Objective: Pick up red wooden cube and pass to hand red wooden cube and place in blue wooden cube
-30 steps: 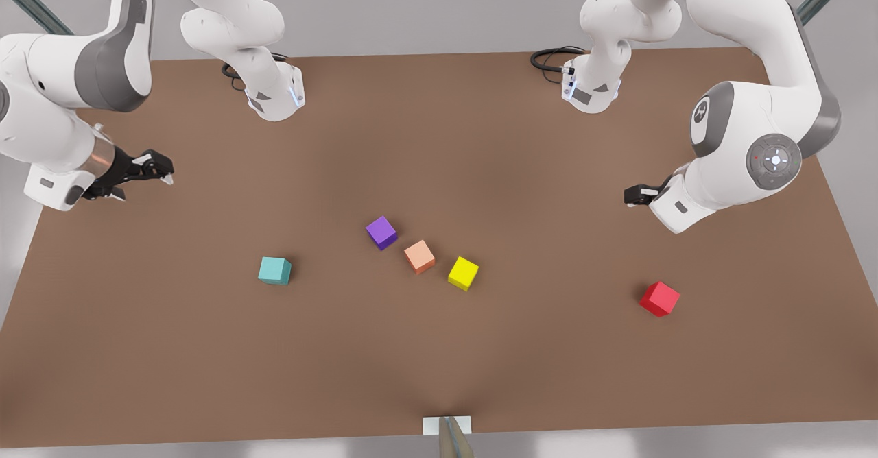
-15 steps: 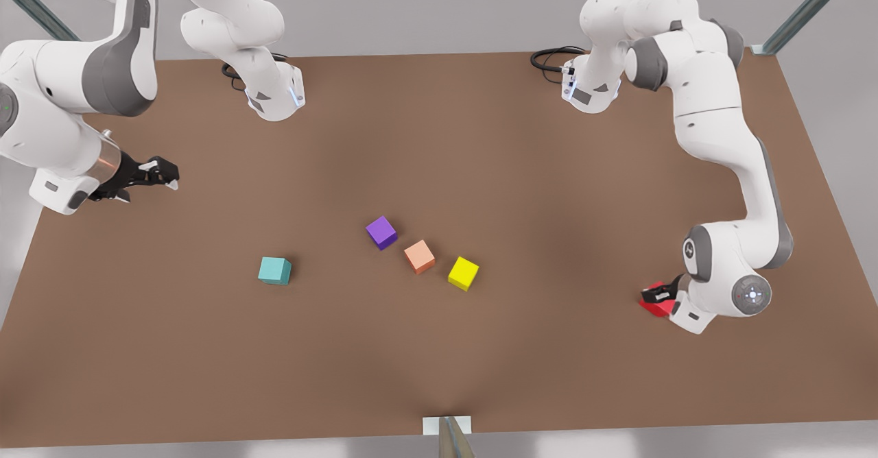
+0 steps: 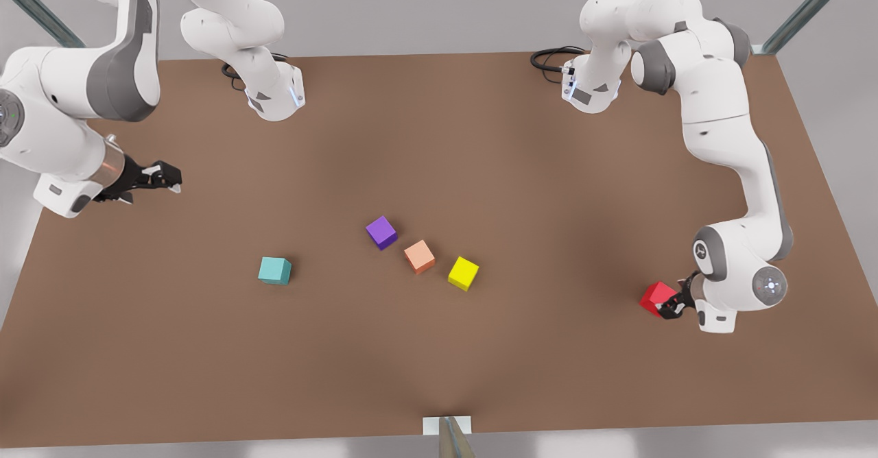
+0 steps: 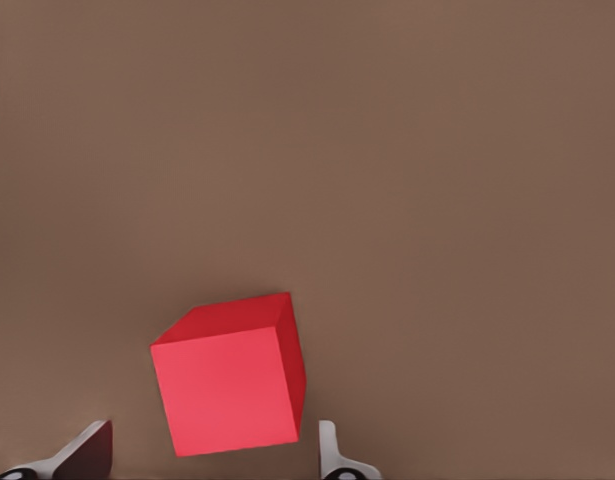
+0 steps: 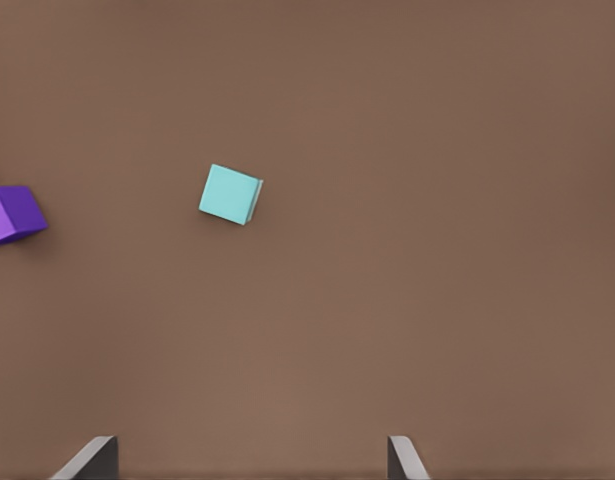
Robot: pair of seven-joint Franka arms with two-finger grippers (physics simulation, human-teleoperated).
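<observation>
The red wooden cube [image 3: 655,297] rests on the table at the front view's right. My left gripper [image 3: 675,302] is down at it, open, and its fingers [image 4: 332,458] stand on either side of the red wooden cube [image 4: 232,385] without closing on it. The teal blue wooden cube [image 3: 275,270] sits on the table left of centre, and I also see this cube [image 5: 230,194] from the right wrist. My right gripper [image 3: 167,177] hovers open and holds nothing at the front view's far left, above the table, its fingertips [image 5: 92,458] wide apart.
A purple cube [image 3: 381,232], a salmon-orange cube [image 3: 419,256] and a yellow cube [image 3: 464,273] lie in a diagonal row at the middle of the brown table [image 3: 439,142]. Both arm bases stand at the far edge.
The left arm dropped from well above the table down to the red cube and turned its wrist around it. The right gripper drifted slightly toward the table.
</observation>
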